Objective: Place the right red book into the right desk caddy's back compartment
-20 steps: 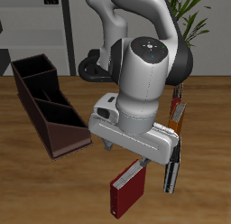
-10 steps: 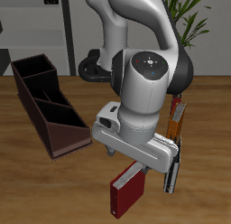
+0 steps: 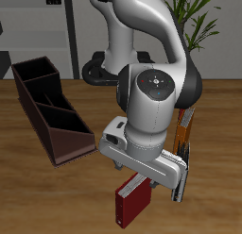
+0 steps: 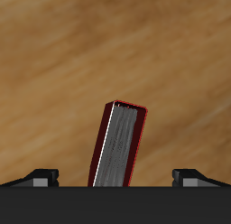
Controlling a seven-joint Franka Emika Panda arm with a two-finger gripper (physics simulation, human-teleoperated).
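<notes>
We see the right red book (image 3: pixel 130 204) standing upright on the wooden table (image 3: pixel 38 195) near its front edge, its white page edges facing the camera in the exterior view and its dark red cover showing along one side. In the wrist view the book (image 4: pixel 119 146) appears as a tilted slab with grey-white pages framed by a thin red border, sitting between the two fingertips (image 4: pixel 42 176) of the gripper (image 4: pixel 117 176), which are spread wide with clear gaps to the book on either side, so nothing is gripped. In the exterior view the gripper (image 3: pixel 142 176) hangs directly over the book's top, its two fingers showing below its body, spread apart on either side of the book. Just beside the gripper stands a row of thin books (image 3: pixel 182 153), orange, red and black-and-white. Well apart, farther back across the table, lies the right desk caddy (image 3: pixel 47 110), its sloping end nearest the book and the back compartment (image 3: pixel 35 75) at its far end.
</notes>
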